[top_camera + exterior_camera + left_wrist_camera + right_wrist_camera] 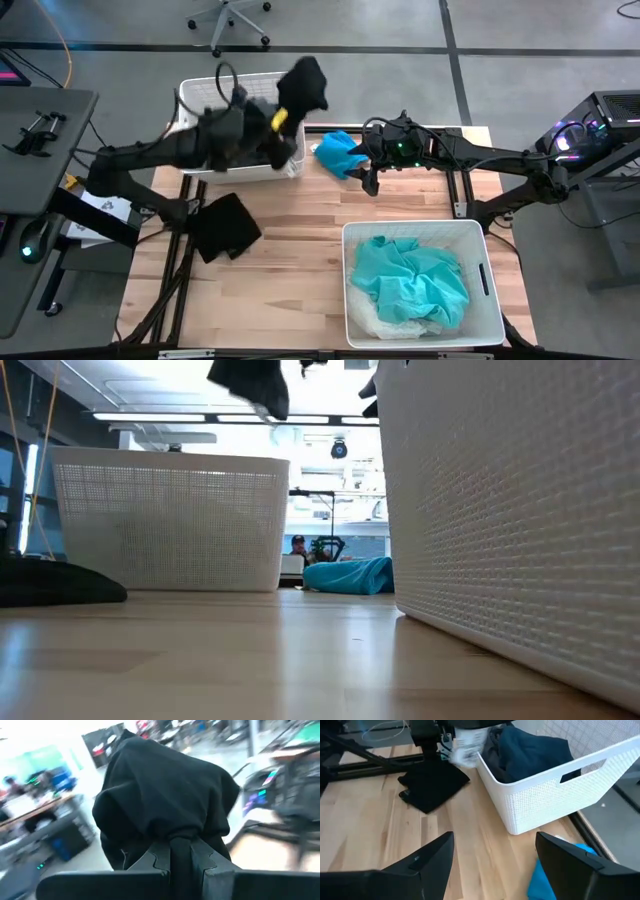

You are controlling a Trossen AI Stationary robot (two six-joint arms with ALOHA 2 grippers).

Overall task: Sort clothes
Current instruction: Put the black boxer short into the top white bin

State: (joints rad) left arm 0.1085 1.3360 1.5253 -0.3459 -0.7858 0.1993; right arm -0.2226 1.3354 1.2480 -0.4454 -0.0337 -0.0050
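A: Two arms reach over the wooden bench (290, 215). Where are the clothes?

B: The left tool (180, 857) is raised above the far white bin (228, 135), fingers pressed on a black garment (303, 85) that hangs bunched from them. A second black garment (225, 225) lies flat on the bench just beside the left arm. That far bin already holds dark clothing (535, 750).

A: And the right side?

B: The right tool (492, 865) hovers well above the bench with its fingers spread, gripping nothing. A bright blue garment (338, 153) lies crumpled on the bench just beside it, near the far bin's corner. The near white bin (495, 290) holds turquoise fabric (410, 280) over something white (385, 318).
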